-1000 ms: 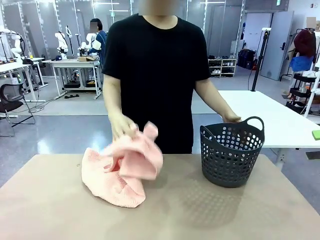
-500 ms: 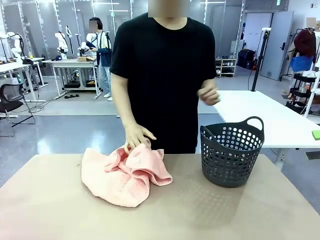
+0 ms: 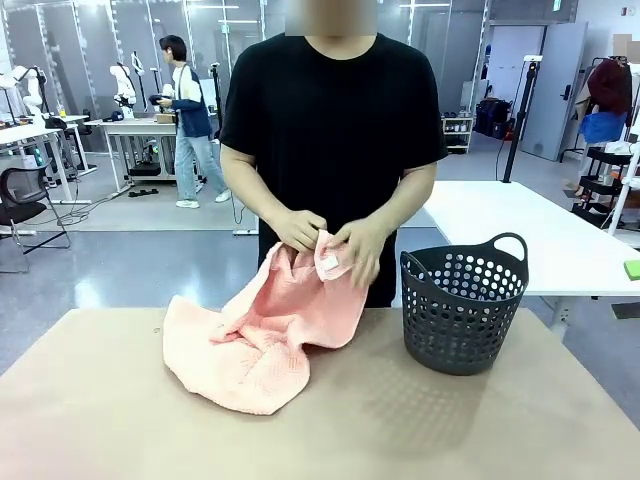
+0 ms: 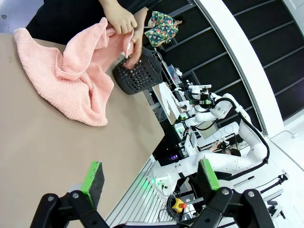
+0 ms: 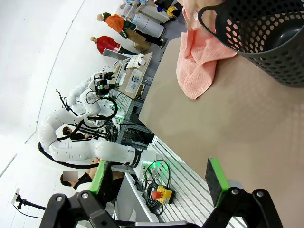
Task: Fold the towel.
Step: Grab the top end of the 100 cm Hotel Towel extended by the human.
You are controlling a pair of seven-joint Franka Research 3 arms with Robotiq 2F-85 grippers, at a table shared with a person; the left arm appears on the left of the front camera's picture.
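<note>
While the person at the far side pinches one edge of the towel (image 3: 265, 345) between one hand (image 3: 298, 230) and the other hand (image 3: 362, 250), the front view has that edge lifted off the table (image 3: 480, 430) in front of their body. The rest of the cloth trails down into a rumpled heap on the tabletop, just beside the dark basket (image 3: 462, 310) and not in it. We judge the task to be at its opening step, finding an edge and spreading the cloth, with no neat fold made yet. From the left wrist, our left gripper (image 4: 151, 176) hangs above bare tabletop, well apart from the towel, its green pads set wide with nothing between them. From the right wrist, our right gripper (image 5: 158, 179) is likewise spread and empty, and the towel lies far off, partly behind the basket. Next, we think, the cloth must be pulled flat so that two corners can be matched. If we are to help, an arm would have to reach across to a free corner lying on the table.
</note>
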